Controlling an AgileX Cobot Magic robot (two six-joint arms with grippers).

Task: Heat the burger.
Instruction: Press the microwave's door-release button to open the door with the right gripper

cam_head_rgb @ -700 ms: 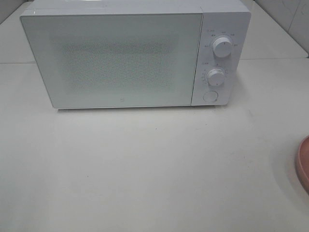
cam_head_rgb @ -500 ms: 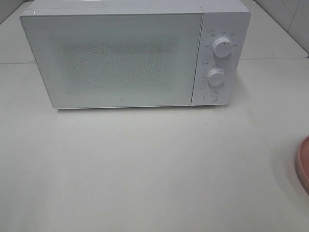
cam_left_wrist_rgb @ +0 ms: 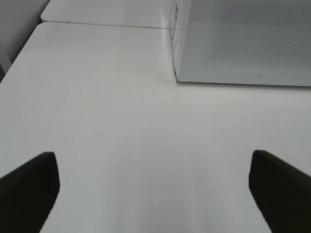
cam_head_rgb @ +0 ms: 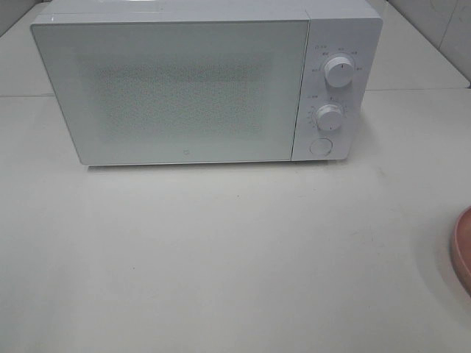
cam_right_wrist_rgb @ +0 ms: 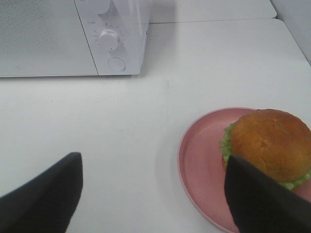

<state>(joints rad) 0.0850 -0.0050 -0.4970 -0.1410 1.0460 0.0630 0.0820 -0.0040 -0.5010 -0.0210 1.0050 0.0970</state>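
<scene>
The burger point(cam_right_wrist_rgb: 269, 143), golden bun over green lettuce, sits on a pink plate point(cam_right_wrist_rgb: 201, 162) in the right wrist view. Only the plate's rim point(cam_head_rgb: 464, 250) shows at the right edge of the exterior view; the burger is out of that view. My right gripper point(cam_right_wrist_rgb: 153, 194) is open above the table, one dark finger point(cam_right_wrist_rgb: 260, 199) overlapping the plate's near side beside the burger. My left gripper point(cam_left_wrist_rgb: 155, 187) is open wide over bare table in front of the microwave's left corner, holding nothing. The white microwave point(cam_head_rgb: 199, 84) stands at the back with its door shut.
The microwave has two knobs point(cam_head_rgb: 338, 71) and a round button point(cam_head_rgb: 320, 146) on its right panel. The table point(cam_head_rgb: 235, 250) is white; a seam runs across it behind the microwave's front. A wall rises at the far right.
</scene>
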